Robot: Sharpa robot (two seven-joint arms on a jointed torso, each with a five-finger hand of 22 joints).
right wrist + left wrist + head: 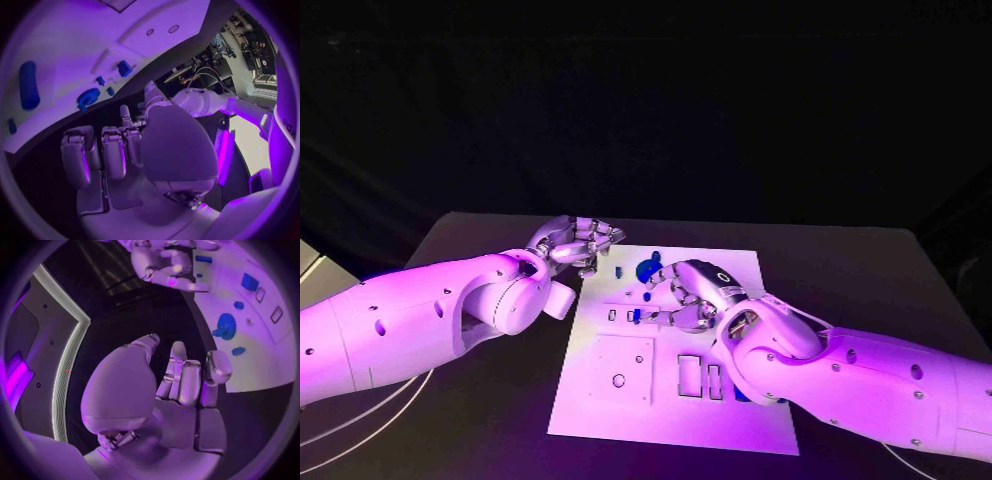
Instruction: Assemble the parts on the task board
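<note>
From the head camera, your right hand covers the middle of the task board, hiding any parts beneath its fingers. The small blue pieces beside it include a gear.

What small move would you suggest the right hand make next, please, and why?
Probably lower the right hand onto a blue part beside it and pinch it. It holds nothing that I can see, and blue parts, like the gear, lie loose on the task board.
</note>
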